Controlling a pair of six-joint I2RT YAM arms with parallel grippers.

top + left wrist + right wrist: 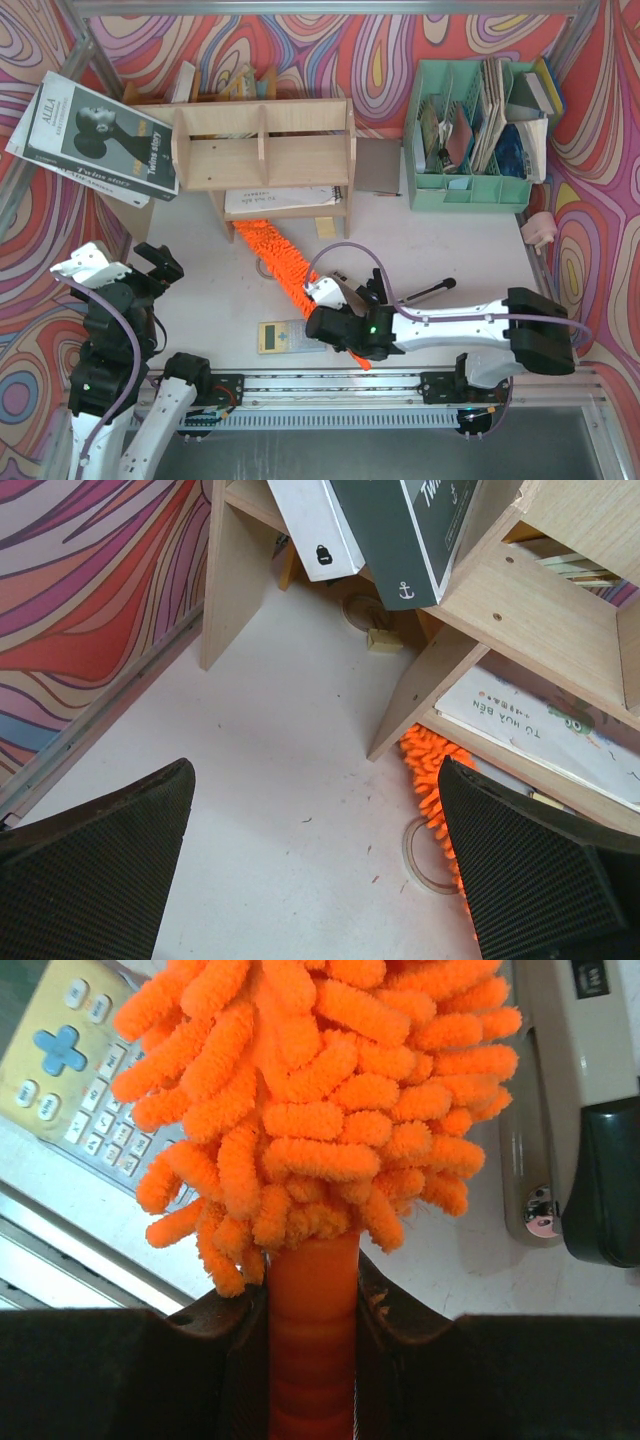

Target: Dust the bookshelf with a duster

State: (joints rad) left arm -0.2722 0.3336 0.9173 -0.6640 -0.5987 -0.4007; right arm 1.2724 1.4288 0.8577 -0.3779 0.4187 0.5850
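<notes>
The duster lies across the counter, handle clamped in the right jaws, head tip under the bookshelf; left jaws gape empty. Upper compartments seemingly not yet dusted.

Lighting: bright, even and diffuse, delivered from overhead. Soft shadows are cast on the table under the bookshelf. Right wrist view: the duster is rendered sharp; the right gripper is underexposed, its detail lost.
</notes>
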